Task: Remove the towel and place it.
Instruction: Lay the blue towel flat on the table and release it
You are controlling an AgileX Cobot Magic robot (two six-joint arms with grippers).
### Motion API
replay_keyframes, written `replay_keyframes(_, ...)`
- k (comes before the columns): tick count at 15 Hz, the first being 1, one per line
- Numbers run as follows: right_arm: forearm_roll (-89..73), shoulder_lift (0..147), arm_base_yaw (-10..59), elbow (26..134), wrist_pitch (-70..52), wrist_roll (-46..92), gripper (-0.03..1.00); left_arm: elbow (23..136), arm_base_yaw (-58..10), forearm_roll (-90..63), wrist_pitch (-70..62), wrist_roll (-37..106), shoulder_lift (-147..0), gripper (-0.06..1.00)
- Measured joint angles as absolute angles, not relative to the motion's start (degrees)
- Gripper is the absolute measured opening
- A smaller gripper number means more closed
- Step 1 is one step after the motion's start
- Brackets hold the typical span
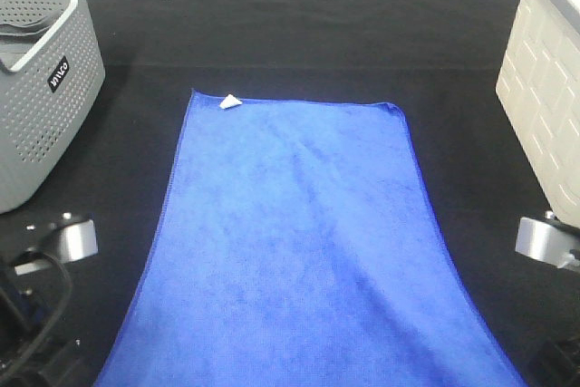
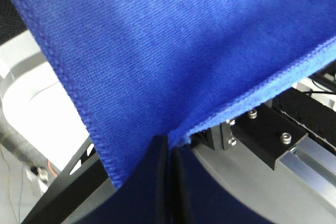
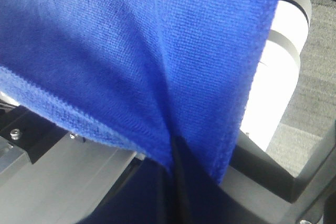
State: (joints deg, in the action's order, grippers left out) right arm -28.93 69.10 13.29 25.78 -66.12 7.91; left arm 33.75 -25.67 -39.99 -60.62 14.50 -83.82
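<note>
Nearest, the left gripper (image 2: pixel 169 150) and right gripper (image 3: pixel 176 156) are each clamped tight on a near corner of the towel (image 1: pixel 299 242), its stitched hem bunching into the pinch. From there the towel runs flat away across the black counter (image 1: pixel 299 33), the white tag (image 1: pixel 231 101) at its far left corner. A grey basket (image 1: pixel 45 88) and a cream basket (image 1: pixel 544 88) flank the far end. The grasp looks done, so next both arms should lower the near edge and let go of the cloth.
</note>
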Motion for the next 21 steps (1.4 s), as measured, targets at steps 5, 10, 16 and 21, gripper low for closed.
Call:
replay_keyframes(5,-28.93,74.94,13.18,25.73,-65.26,9.57,0.0,33.75,-25.67,-41.48,-59.7,15.7,-89.95,0.0)
replay_keyframes(10,-30.37,83.48,13.18,25.73,-62.4,14.15,0.0,33.8,-25.67,-42.0,-57.47,15.7,-95.28,0.0)
replay_keyframes(16,-28.82,84.45,13.18,25.73,-61.59,14.38,0.0,33.52,-32.54,-43.72,-52.54,16.21,-96.94,0.0)
replay_keyframes(21,-28.42,84.45,13.18,25.73,-61.94,15.36,0.21,33.52,-35.41,-43.77,-48.41,13.01,-97.0,0.24)
